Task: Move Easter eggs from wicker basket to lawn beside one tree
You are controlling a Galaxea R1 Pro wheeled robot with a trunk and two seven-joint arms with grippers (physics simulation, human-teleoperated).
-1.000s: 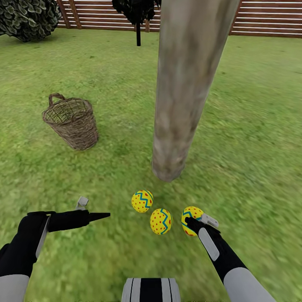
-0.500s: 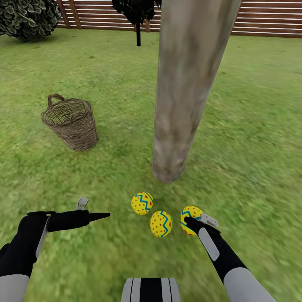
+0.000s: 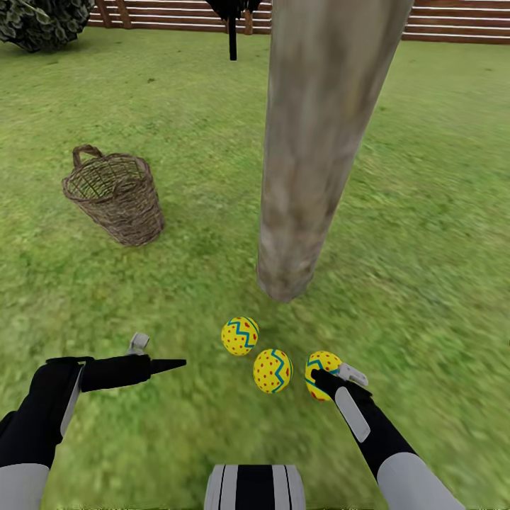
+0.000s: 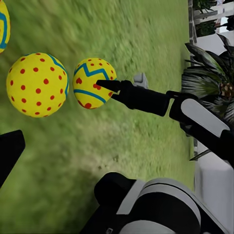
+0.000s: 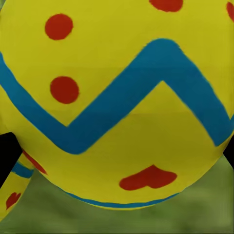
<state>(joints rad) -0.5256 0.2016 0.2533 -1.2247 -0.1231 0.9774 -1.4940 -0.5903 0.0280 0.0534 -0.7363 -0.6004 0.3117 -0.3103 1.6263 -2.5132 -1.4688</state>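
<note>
Tree trunk (image 3: pixel 312 142) beside three eggs (image 3: pixel 272 370)

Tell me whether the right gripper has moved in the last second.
No. The right gripper sits around the third egg, placed the same relative to the middle egg as before. The basket and trunk shifted because the camera tilted.

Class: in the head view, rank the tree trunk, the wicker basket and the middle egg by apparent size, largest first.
1. Tree trunk
2. Wicker basket
3. Middle egg
The egg lies nearest the camera yet looks smallest, so the order is safe.
</note>
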